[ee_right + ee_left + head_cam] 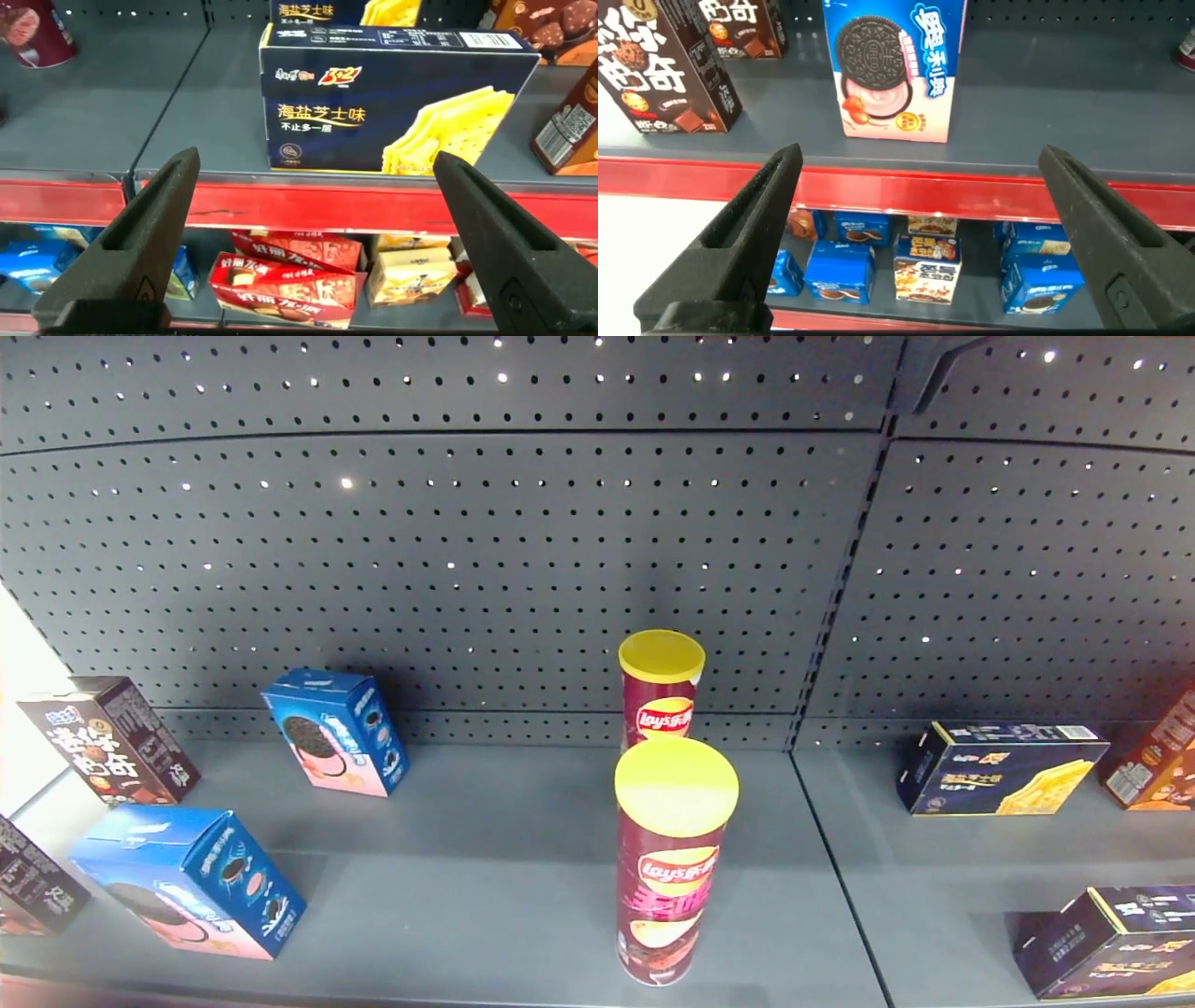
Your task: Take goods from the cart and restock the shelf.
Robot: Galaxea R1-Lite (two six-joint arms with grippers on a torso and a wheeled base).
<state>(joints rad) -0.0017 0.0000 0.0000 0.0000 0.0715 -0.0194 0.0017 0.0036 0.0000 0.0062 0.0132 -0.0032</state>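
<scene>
Two maroon chip cans with yellow lids stand mid-shelf, one near the front and one behind it. Blue cookie boxes sit to the left. Navy cracker boxes sit on the right section. My left gripper is open and empty, level with the red shelf edge, below a blue cookie box. My right gripper is open and empty, in front of a navy cracker box at the shelf's front edge.
Dark chocolate boxes stand at the far left, orange-brown boxes at the far right. A lower shelf holds several snack boxes. A pegboard wall backs the shelf. Bare shelf floor lies around the cans.
</scene>
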